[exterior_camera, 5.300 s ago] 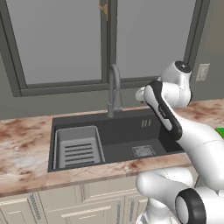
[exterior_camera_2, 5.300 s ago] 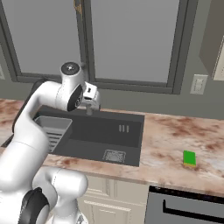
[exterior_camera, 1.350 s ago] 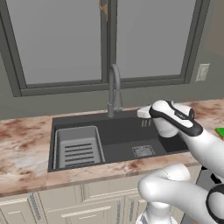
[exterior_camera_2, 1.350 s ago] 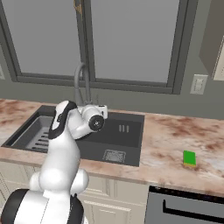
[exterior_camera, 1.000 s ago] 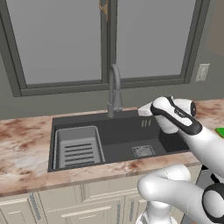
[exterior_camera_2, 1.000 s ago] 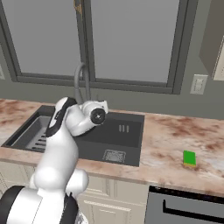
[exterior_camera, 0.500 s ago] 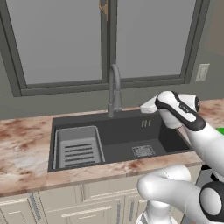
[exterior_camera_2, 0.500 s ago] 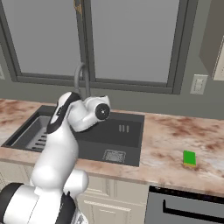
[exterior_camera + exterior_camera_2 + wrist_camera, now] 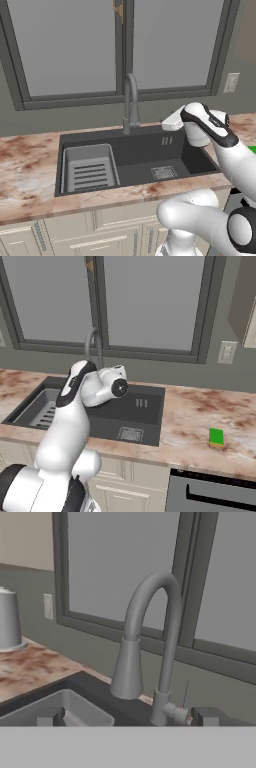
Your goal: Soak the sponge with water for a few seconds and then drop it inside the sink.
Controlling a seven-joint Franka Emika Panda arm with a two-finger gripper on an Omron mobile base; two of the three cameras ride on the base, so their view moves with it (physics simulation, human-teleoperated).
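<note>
The sponge (image 9: pixel 216 436), green with a yellow layer, lies flat on the counter to the right of the sink (image 9: pixel 148 417), far from my hand. A green sliver of the sponge (image 9: pixel 252 149) shows at the right edge of the left base view. My hand (image 9: pixel 173 120) hovers over the sink's right back part (image 9: pixel 200 159), pointing at the grey gooseneck faucet (image 9: pixel 131 101). In the hand view my gripper (image 9: pixel 127 719) is open and holds nothing, and the faucet (image 9: pixel 150 637) stands straight ahead. The water is out of view: nothing runs from the spout.
A lighter grey slotted rack (image 9: pixel 90 167) fills the sink's left half, and a square drain grate (image 9: pixel 164 172) lies in the basin floor. A grey canister (image 9: pixel 8 619) stands on the counter. Window frames and a wall outlet (image 9: pixel 226 352) rise behind.
My hand has come down a little and swung round at the sink's back right, facing the faucet. The jaws stayed open. The sponge has not moved.
</note>
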